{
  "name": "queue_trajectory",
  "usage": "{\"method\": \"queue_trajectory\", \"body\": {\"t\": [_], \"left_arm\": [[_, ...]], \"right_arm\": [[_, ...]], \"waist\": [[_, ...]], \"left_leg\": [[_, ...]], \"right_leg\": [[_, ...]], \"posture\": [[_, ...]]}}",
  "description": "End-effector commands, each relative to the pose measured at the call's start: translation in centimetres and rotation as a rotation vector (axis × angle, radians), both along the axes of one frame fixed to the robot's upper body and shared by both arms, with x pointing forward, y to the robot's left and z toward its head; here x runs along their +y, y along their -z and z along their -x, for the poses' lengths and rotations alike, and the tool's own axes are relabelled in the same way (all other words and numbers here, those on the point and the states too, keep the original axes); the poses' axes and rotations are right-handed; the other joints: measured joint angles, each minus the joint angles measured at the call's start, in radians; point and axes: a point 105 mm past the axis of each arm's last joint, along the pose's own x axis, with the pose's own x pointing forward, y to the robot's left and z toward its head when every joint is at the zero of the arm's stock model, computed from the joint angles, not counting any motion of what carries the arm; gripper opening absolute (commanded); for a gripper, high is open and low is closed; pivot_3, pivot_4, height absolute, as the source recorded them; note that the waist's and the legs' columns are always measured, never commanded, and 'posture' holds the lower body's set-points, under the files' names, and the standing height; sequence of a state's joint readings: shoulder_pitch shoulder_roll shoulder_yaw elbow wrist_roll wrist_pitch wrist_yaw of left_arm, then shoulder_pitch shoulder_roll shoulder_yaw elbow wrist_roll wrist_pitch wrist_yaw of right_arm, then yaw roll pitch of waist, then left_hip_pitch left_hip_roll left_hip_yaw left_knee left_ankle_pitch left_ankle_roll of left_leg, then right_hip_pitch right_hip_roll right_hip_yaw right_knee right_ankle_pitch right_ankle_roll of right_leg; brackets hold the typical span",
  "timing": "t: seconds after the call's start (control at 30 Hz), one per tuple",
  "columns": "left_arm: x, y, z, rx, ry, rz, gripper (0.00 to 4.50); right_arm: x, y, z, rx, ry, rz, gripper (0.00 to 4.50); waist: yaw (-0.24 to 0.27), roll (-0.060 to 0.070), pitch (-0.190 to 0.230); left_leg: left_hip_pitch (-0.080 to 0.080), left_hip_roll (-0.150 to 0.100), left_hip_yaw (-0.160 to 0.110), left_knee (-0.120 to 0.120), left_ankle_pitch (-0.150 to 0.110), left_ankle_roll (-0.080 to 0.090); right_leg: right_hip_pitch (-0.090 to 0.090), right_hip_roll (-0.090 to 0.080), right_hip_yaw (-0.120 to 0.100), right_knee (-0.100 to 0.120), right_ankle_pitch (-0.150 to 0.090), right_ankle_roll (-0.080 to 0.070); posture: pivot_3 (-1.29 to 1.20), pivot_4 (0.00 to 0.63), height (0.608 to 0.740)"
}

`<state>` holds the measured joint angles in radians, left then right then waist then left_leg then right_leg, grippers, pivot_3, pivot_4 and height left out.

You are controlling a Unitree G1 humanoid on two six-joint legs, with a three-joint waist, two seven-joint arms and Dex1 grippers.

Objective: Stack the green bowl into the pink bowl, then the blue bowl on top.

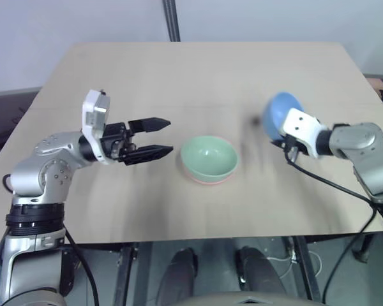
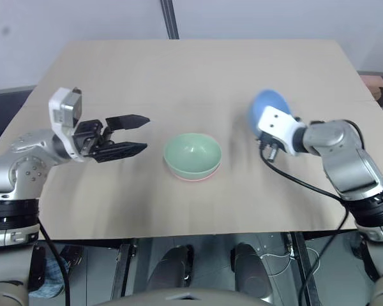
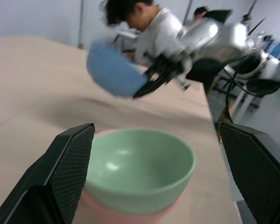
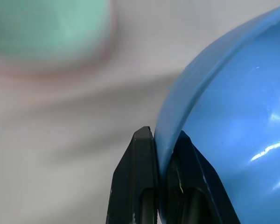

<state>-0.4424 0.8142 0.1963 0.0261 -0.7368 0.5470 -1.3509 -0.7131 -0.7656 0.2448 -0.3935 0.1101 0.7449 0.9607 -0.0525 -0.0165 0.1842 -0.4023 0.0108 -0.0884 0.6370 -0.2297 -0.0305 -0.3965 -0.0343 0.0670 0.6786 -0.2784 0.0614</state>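
The green bowl (image 1: 209, 157) sits nested in the pink bowl (image 1: 206, 181) at the middle of the table; only a pink rim shows beneath it. My left gripper (image 1: 159, 136) hovers just left of the stack, open, its fingers pointing at the bowls with nothing between them. To the right of the stack, the blue bowl (image 1: 281, 113) is lifted off the table and tilted, with my right gripper (image 4: 162, 140) shut on its rim. In the left wrist view the blue bowl (image 3: 114, 70) hangs above and beyond the green bowl (image 3: 140, 168).
The bowls stand on a light wooden table (image 1: 198, 76). A black pole (image 1: 172, 19) rises behind its far edge. A person (image 3: 151, 28) sits beyond the table's right side.
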Motion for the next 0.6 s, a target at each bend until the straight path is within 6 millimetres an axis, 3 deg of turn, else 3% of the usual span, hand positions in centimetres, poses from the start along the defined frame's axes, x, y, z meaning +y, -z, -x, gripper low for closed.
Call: {"method": "queue_trajectory", "body": {"t": [0.03,0.23,0.47,0.5,0.53,0.6], "left_arm": [[1.4,0.1,0.2,-0.038,-0.039,-0.061,4.5],[2.5,1.5,0.5,-0.021,-0.065,-0.127,4.5],[2.9,1.9,0.6,-0.016,-0.072,-0.146,4.5],[2.9,1.9,0.6,-0.015,-0.07,-0.148,4.5],[2.8,2.0,0.7,-0.014,-0.067,-0.149,4.5],[2.7,2.0,0.9,-0.012,-0.064,-0.15,4.5]], "right_arm": [[2.7,-2.3,2.6,-0.034,-0.158,-0.03,0.07],[5.6,-1.7,6.8,0.031,-0.375,0.013,0.07],[7.1,0.8,7.5,0.088,-0.403,0.057,0.07],[7.3,0.7,7.3,0.081,-0.392,0.041,0.57],[7.4,0.6,7.2,0.077,-0.387,0.032,0.57],[7.6,0.3,6.7,0.065,-0.363,0.011,1.37]], "waist": [[0.007,0.0,0.0],[0.013,0.0,0.0],[0.01,0.0,0.0],[0.01,0.0,0.0],[0.009,0.0,0.0],[0.009,0.0,0.0]], "left_leg": [[0.0,0.0,0.0,0.0,0.0,0.0],[-0.002,0.0,-0.001,0.0,0.0,0.0],[-0.001,0.0,-0.001,0.001,0.0,0.0],[-0.001,0.0,-0.001,0.001,0.0,0.0],[-0.001,0.0,-0.001,0.001,0.0,0.0],[-0.001,0.0,-0.001,0.001,0.0,0.0]], "right_leg": [[0.0,0.0,0.0,0.0,0.0,0.0],[0.0,-0.001,-0.002,-0.001,0.0,0.0],[0.0,0.0,-0.002,0.0,0.0,0.0],[0.0,0.0,-0.002,0.0,0.0,0.0],[0.0,0.0,-0.002,0.0,0.0,0.0],[-0.001,0.0,-0.002,0.0,0.0,0.0]], "posture": [[0.0,0.15,0.74],[0.0,0.15,0.74],[0.0,0.15,0.74],[0.0,0.15,0.74],[0.0,0.15,0.74],[0.0,0.15,0.74]]}}
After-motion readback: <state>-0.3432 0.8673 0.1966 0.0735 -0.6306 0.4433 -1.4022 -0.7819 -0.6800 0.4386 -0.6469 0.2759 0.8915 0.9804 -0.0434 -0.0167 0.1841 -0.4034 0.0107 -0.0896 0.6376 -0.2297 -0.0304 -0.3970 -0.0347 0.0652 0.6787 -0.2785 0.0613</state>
